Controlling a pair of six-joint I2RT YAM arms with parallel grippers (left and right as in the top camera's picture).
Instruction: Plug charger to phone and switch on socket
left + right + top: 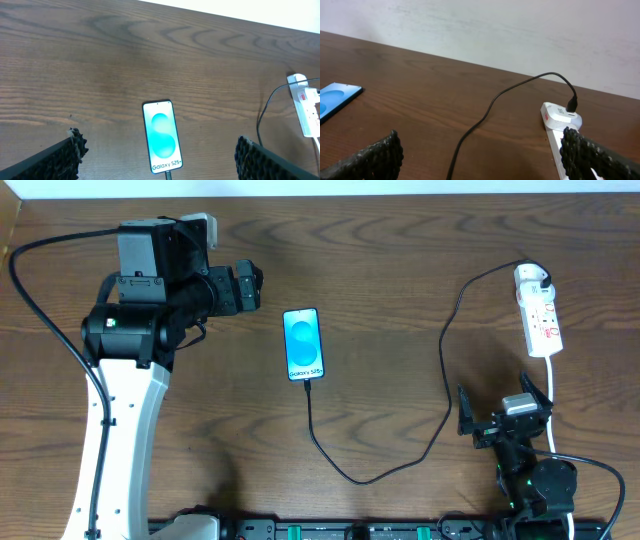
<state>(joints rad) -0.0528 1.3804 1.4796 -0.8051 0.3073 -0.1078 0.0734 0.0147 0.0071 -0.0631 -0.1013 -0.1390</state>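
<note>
Overhead: found the phone (303,344) lying flat and face up near the middle of the desk (380,260), screen lit blue. Traced the charger cable (440,420) from its black connector at the phone's near edge, through a loop toward the near side, then up the right to a white plug (530,277) seated in the far end of the power strip (543,325) at the far right. Noted the left claw (256,288) spread wide and holding nothing, left of the phone and apart from it. Noted the right claw (500,398) just as wide and holding nothing, nearer than the strip and close to its white cord (552,380).

Left wrist: looked down on the phone beyond the two black pads (55,160), set far apart at the near corners. Read "Galaxy S25+" at the screen's near end, with the connector (167,175) at the near edge. Caught the strip at the right edge, with the cable arching from its plug.

Right wrist: saw both pads (375,157) low and far apart, gripping nothing. Picked out the plug just beyond the right pad, with the cable curving left and nearer. Glimpsed a phone corner at the left edge. Could not tell the switch position.
</note>
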